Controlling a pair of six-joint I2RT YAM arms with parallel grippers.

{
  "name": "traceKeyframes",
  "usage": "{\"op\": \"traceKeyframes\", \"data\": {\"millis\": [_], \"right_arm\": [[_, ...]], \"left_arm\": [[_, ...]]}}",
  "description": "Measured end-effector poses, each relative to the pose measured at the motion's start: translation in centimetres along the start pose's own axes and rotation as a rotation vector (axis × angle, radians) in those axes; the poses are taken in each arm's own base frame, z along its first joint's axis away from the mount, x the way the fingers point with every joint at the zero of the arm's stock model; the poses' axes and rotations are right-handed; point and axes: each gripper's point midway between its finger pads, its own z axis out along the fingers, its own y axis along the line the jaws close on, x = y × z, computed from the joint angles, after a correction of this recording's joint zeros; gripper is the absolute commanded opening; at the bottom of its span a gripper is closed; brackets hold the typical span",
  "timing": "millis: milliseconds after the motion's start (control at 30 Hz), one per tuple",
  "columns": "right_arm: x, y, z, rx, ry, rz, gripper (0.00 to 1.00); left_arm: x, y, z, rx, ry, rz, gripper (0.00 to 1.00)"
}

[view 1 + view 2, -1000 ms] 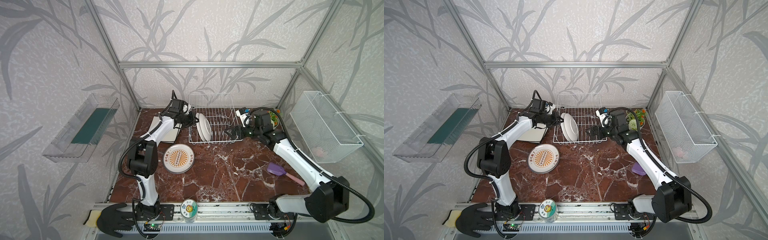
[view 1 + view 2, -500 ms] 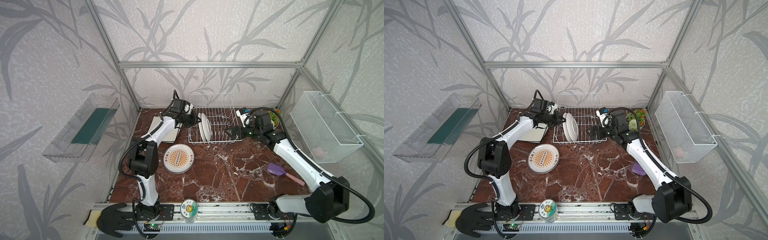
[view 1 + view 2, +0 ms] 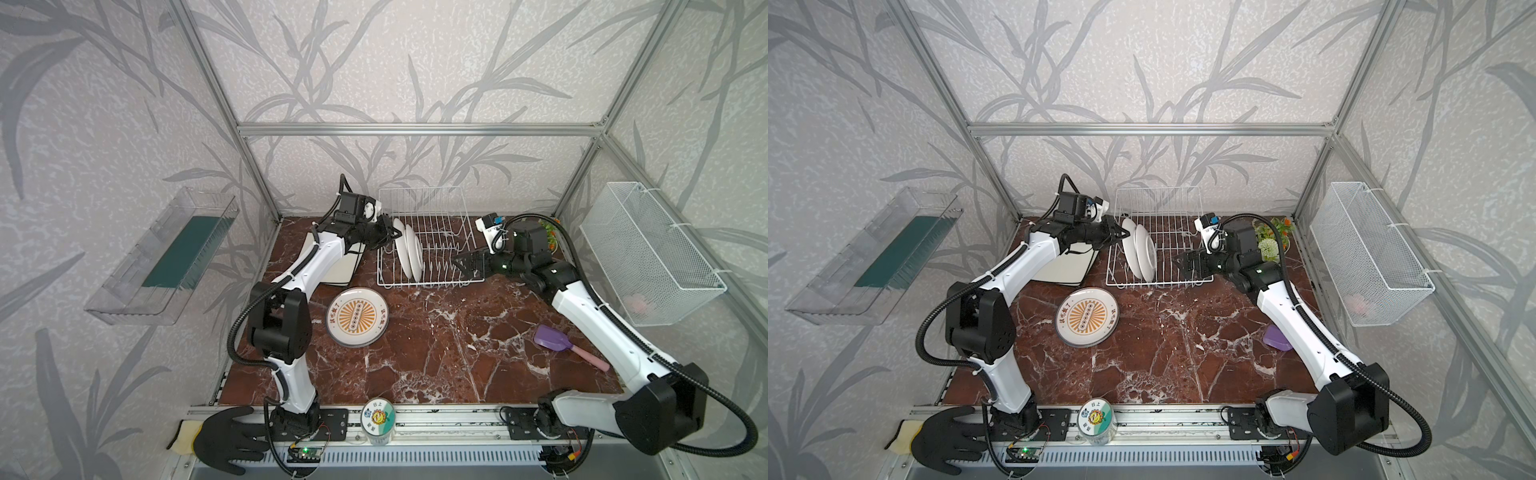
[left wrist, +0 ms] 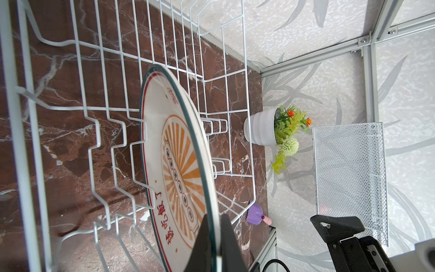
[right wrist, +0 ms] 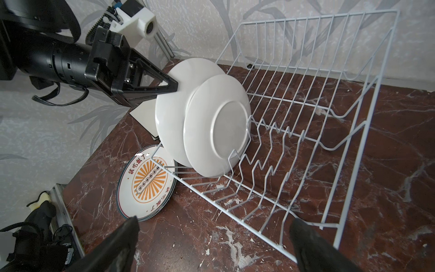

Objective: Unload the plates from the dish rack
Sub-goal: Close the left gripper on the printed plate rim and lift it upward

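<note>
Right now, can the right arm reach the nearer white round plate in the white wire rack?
Probably: its open claw faces that plate; only empty tines of the rack lie between.

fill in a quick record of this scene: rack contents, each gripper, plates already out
dish rack: white wire, at the back of the table
in rack: left-end plate and inner plate, both upright
left gripper: shut on the left-end plate's rim
right gripper: open, empty, at the rack's right end
already out: orange-design plate and square plate, flat on the table
</note>
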Motion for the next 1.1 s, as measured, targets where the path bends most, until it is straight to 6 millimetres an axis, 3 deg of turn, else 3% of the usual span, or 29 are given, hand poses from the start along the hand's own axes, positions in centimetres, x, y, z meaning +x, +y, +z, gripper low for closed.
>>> {"op": "traceKeyframes", "data": {"millis": [367,733,1100], "right_arm": [[-0.7,0.5,-1.1,-0.002,-0.032,0.001,0.99],[-0.9,0.8,-1.6,-0.005,-0.046,0.012,0.99],[-1.0,1.0,-1.6,-0.016,-0.056,0.063,0.99]], "left_arm": [[-1.3,-2.4,-3.5,0.035,-0.075,0.023,0.0],[-3.1,-3.3,-7.0,0.011,-0.192,0.042,0.0],[-3.7,-6.3,-10.3,0.022,-0.268,0.162,0.0]]}}
